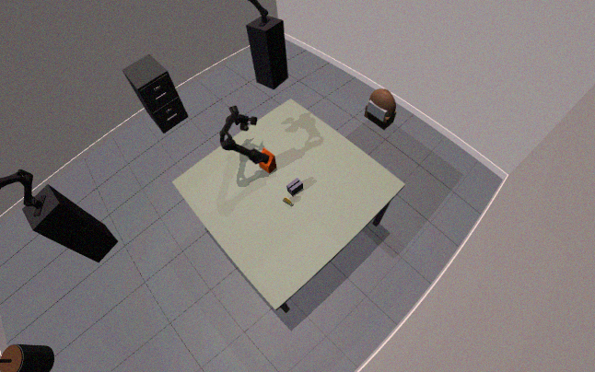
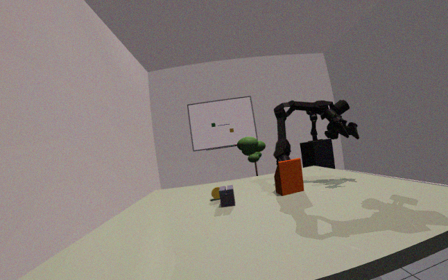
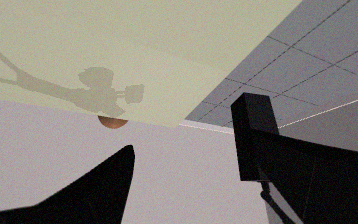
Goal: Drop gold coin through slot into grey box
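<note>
The gold coin (image 1: 286,201) (image 2: 215,193) stands on its edge in the dark holder (image 2: 213,199). The grey box (image 1: 295,188) (image 2: 227,197) is right beside them on the pale table (image 1: 285,259) (image 2: 121,250), with the dark line of its slot across the lid. My gripper (image 1: 250,124) (image 2: 345,134) (image 3: 188,142) is open, its two black fingers wide apart with nothing between them. It is raised high over the table's far side, on the other side of the arm's base from the coin and box. The wrist view shows neither coin, holder nor box.
An orange block (image 1: 269,162) (image 2: 290,177) stands on the table beside the arm's base, between the gripper and the box. Off the table are a black cabinet (image 1: 163,99) and two black pedestals (image 1: 267,52) (image 1: 70,224) bearing other arms. The arm's shadow falls on the table.
</note>
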